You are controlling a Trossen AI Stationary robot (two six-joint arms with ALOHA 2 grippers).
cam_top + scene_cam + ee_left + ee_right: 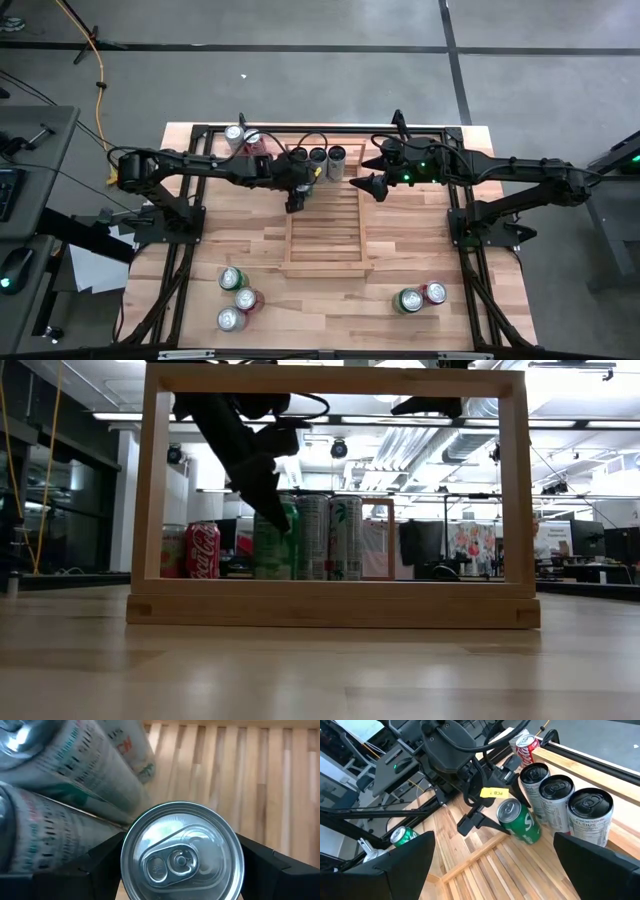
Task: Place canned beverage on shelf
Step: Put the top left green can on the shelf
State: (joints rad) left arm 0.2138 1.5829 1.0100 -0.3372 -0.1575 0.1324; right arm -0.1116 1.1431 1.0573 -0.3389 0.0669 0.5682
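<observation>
Left gripper [492,822]: it is at the far end of the shelf, at the left side of the can row, and its two fingers pinch the green can from both sides.
Green can [519,821]: held in the left gripper, upright, its bottom at the far end of the shelf, just beside the three tall cans; in the left wrist view its silver top [181,854] sits between the dark fingers [102,855].
Tall cans [555,802]: three silver cans standing upright in a row at the far end of the shelf, touching each other.
Shelf [326,268]: light-wood slatted rack in the middle of the table, its long side running from near to far; the slats nearer than the cans are bare.
Right gripper [372,184]: it hangs just right of the shelf's far end, fingers spread wide, holding nothing.
Red can [525,744]: stands beyond the row, on the far left part of the table.
Other cans: three [238,299] at near left of the table, two [420,297] at near right.
Table [420,250]: wood planks.
</observation>
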